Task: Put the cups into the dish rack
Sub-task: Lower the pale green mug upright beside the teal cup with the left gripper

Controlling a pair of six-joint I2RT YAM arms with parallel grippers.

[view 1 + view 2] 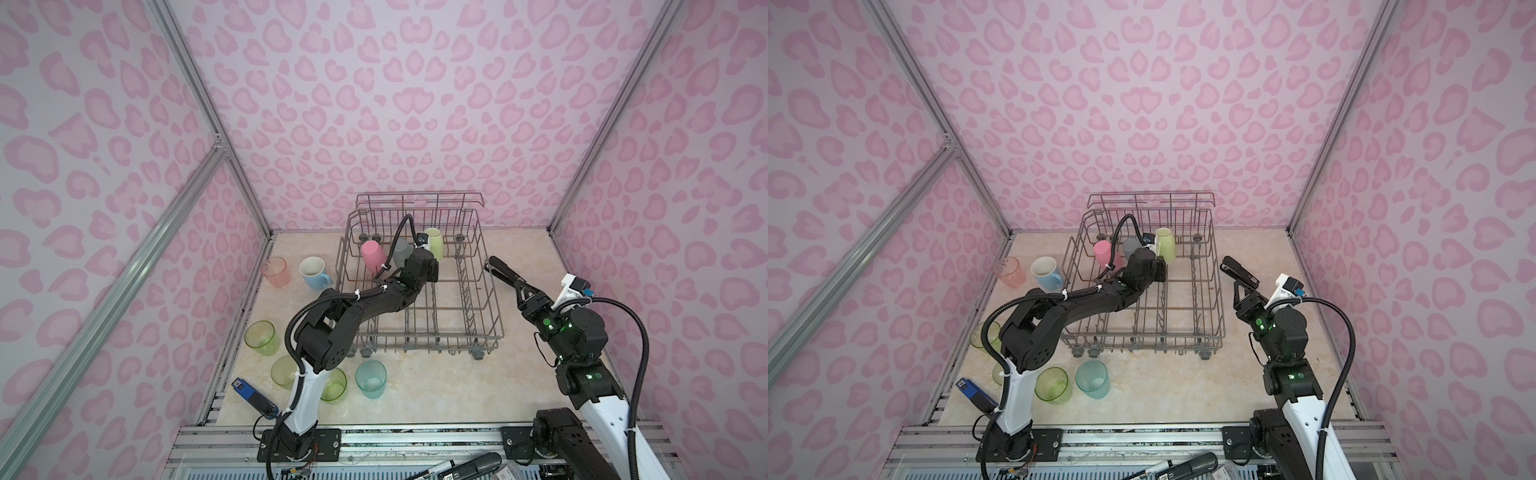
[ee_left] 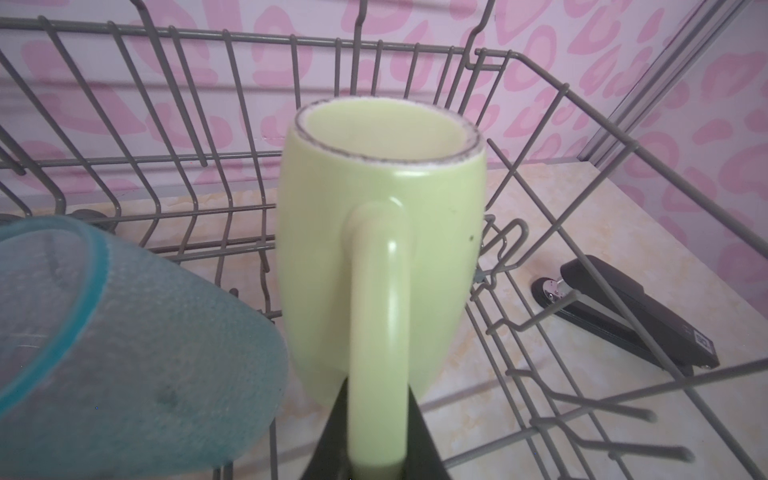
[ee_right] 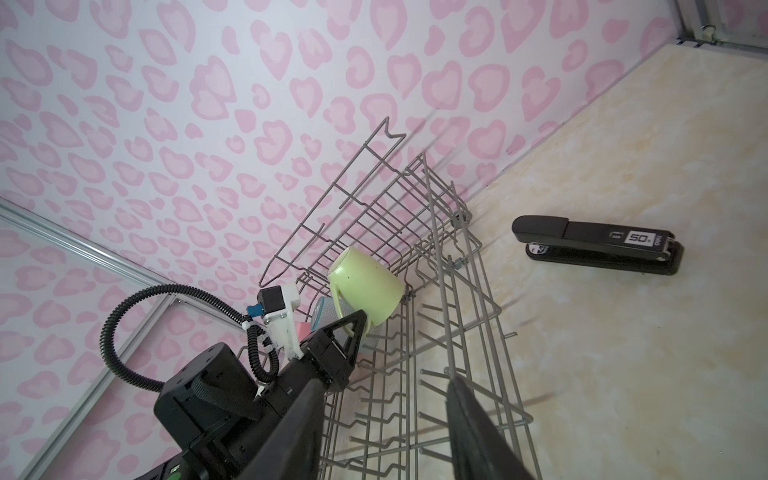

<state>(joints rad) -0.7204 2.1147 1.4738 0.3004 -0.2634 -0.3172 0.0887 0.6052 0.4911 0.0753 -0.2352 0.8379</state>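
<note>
Left jaws pinch the handle of the light-green mug [image 2: 316, 232], which stands base-up in the back row of the dish rack [image 1: 492, 299], straight ahead of them; it appears seated, though contact is hidden. Right jaws stand half-open, empty, outside the rack.

The grey wire dish rack [image 1: 492, 316] holds three cups along its far side: a pink cup [image 1: 372, 255] and a green mug [image 1: 434, 243], bottoms up, and between them a teal cup [image 1: 402, 251], seemingly tilted. Left of the rack stand a salmon tumbler [image 1: 276, 272], a blue mug [image 1: 313, 272], three green tumblers [image 1: 261, 337] and a teal tumbler [image 1: 370, 379].
</note>
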